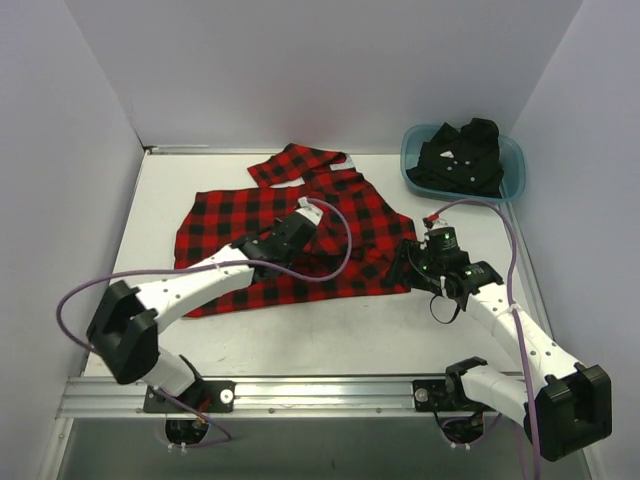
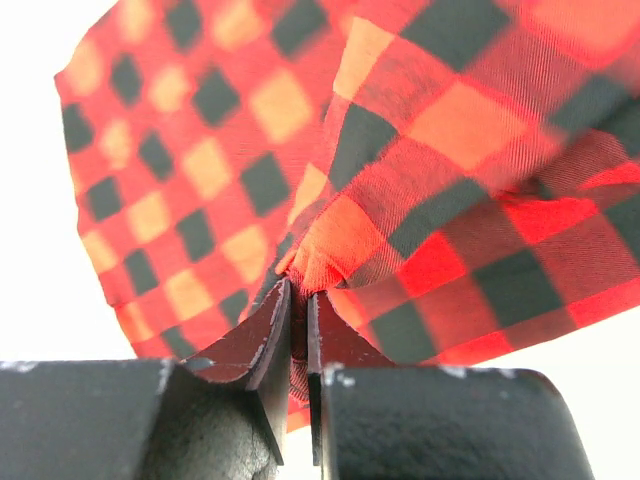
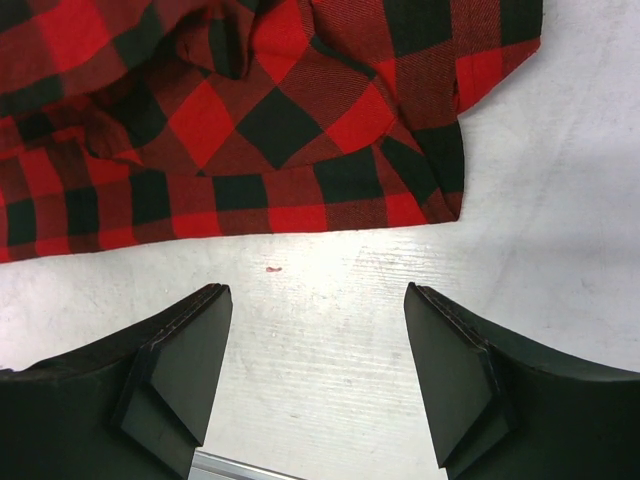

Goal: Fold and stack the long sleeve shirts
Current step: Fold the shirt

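Top view: the red-and-black flannel shirt (image 1: 230, 215) lies spread mostly flat on the counter (image 1: 300, 330), so I'd guess it's getting folded first. The black shirt (image 1: 462, 155) sits bundled in the teal tub (image 1: 512, 178) at the far right, probably just waiting its turn.

Left wrist view: the left hand (image 2: 298, 300) is pinched almost shut on a bunched fold of the flannel, likely to pull that part over.

Right wrist view: the right hand (image 3: 315, 295) is wide open and holding nothing. It's over bare counter just beside the shirt's hem corner, and looks lined up to grab it.
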{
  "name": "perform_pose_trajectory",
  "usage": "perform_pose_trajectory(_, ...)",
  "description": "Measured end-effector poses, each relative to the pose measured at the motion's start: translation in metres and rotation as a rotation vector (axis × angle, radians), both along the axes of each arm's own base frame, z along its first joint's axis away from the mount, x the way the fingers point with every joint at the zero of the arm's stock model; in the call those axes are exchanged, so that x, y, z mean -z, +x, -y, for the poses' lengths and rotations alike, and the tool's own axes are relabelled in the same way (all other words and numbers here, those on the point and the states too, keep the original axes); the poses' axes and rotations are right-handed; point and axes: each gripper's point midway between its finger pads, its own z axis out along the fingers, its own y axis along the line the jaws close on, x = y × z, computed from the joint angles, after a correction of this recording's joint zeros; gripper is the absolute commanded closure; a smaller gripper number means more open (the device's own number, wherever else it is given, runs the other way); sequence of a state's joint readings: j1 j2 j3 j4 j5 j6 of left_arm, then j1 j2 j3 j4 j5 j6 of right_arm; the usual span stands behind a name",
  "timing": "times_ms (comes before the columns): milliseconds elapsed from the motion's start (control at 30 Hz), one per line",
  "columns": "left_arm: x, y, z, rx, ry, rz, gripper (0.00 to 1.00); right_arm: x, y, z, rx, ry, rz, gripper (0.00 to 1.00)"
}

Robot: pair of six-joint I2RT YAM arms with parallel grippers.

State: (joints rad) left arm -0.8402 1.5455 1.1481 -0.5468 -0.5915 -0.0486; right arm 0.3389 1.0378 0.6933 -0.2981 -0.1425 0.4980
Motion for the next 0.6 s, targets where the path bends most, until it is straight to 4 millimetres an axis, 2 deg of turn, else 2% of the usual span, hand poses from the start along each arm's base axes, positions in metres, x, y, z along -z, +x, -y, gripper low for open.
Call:
perform_pose_trajectory(133,-0.040,0.002,-0.031,-0.055,-0.045,0.080,1.00,0.000,0.000,-0.001,-0.004,0.005,-0.001,0.30)
perform_pose_trajectory(233,-0.054,-0.001,-0.059,-0.094,-0.042,0.122,1.00,0.003,0.001,-0.004,-0.009,0.014,-0.012,0.30)
perform_pose_trajectory(333,-0.048,-0.010,-0.076,-0.098,-0.010,0.122,1.00,0.006,0.002,-0.007,-0.014,0.023,-0.023,0.31)
perform_pose_trajectory(600,-0.016,-0.026,-0.098,-0.127,0.056,0.065,1.00,0.018,0.005,-0.015,-0.025,0.040,-0.068,0.32)
